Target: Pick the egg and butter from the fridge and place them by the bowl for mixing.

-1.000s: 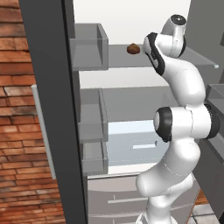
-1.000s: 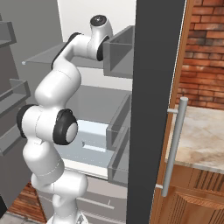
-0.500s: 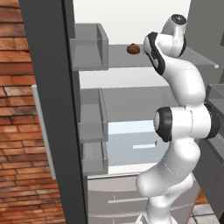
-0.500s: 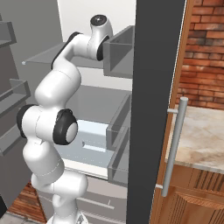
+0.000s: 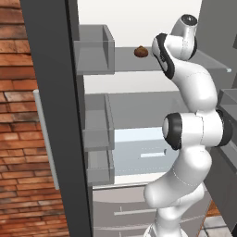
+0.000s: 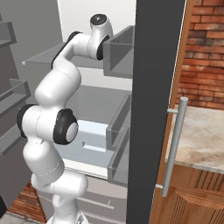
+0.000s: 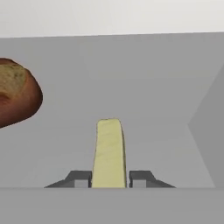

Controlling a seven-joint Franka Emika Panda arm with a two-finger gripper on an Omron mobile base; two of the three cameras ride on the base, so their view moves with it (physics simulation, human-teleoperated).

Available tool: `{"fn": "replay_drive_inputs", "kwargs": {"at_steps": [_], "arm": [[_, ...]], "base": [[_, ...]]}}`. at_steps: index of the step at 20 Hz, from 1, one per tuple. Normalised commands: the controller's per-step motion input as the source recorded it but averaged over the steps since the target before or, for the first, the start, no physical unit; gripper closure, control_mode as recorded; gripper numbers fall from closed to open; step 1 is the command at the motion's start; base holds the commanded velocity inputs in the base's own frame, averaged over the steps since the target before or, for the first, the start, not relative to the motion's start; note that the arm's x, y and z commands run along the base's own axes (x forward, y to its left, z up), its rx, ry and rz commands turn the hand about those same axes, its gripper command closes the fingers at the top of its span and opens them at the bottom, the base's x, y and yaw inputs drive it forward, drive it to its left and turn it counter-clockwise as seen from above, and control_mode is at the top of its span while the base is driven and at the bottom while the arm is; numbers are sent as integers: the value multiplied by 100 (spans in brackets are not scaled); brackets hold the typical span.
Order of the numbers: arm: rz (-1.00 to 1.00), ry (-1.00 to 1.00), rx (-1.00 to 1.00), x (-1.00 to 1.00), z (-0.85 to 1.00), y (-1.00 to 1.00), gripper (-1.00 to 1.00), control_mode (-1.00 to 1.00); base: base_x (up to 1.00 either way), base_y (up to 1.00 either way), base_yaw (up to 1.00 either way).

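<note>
Gripper (image 7: 110, 183) clamped on the butter (image 7: 109, 151), fridge (image 5: 55, 115) door open, brown lump (image 7: 15, 94) left of the butter on grey shelf (image 7: 153, 96)

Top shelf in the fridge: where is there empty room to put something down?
On the shelf, the wide bare stretch lies between the butter and the fridge's side wall. A narrower bare strip runs behind the butter to the back wall. It is tighter toward the brown lump and at the gripper, shut on the butter.
</note>
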Motion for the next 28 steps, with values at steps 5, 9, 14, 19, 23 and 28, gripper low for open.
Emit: {"fn": "replay_drive_inputs", "kwargs": {"at_steps": [5, 9, 14, 19, 23, 28], "arm": [[0, -26, -8, -1, 0, 0, 100, -100], [0, -9, -1, -2, 0, 0, 100, -100], [0, 0, 0, -3, 0, 0, 100, -100], [0, -15, -1, -62, 14, 12, 100, -100], [0, -21, -5, -89, 14, 28, 100, -100], [0, -19, -5, -100, 5, 42, 100, -100]], "base": [[0, 0, 0], [0, 0, 0], [0, 0, 0], [0, 0, 0], [0, 0, 0], [0, 0, 0]]}}
